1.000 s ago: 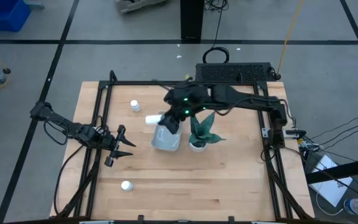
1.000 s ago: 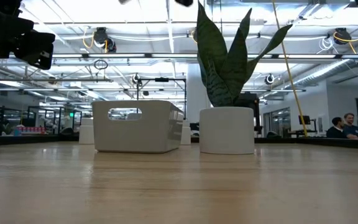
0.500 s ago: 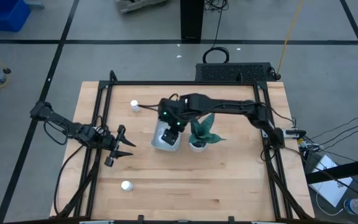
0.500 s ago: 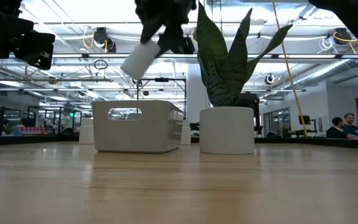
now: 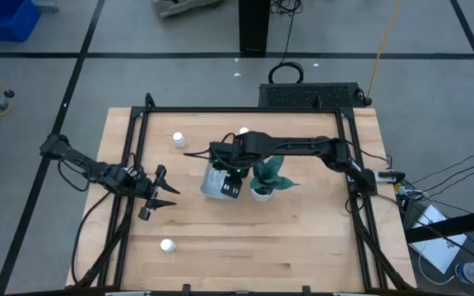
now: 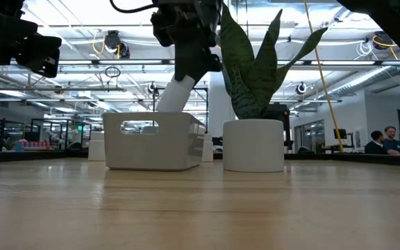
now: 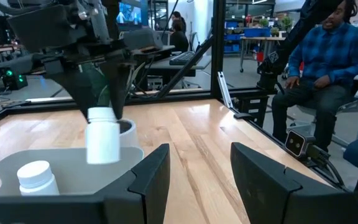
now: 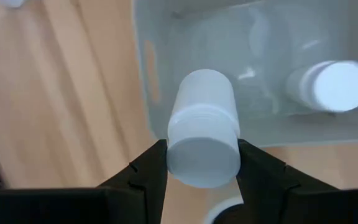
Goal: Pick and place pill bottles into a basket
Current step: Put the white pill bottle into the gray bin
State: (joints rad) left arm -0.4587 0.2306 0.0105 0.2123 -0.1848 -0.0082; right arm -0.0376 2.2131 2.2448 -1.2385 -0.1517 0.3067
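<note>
2 dark arms work over a wooden table (image 5: 303, 238). The right arm reaches in from the right side, and its gripper (image 5: 230, 170) hangs above the basket (image 5: 213, 186), a pale tray near the table's middle. Its fingers (image 8: 148, 171) are clamped on a white bottle (image 8: 203, 128), which tilts with its lower end dipping behind the basket's rim in the low view (image 6: 179, 94). The right wrist view shows 1 more bottle (image 8: 328, 86) lying inside the basket, apart from the gripped one.

Just beside the basket, on its right, stands a small white pot (image 6: 253, 144) with a spiky green plant (image 6: 255, 62).

3 other bottles stand on the table outside the basket: 1 (image 5: 178, 140) towards the far left corner, 1 behind the basket, 1 (image 5: 167, 245) near the front edge on the left.

The left arm waits at the left side of the table, its gripper (image 5: 160, 196) held with fingers spread apart, grasping nothing.

Beyond the table, a person in a blue checked shirt (image 7: 319, 59) sits on a chair.
</note>
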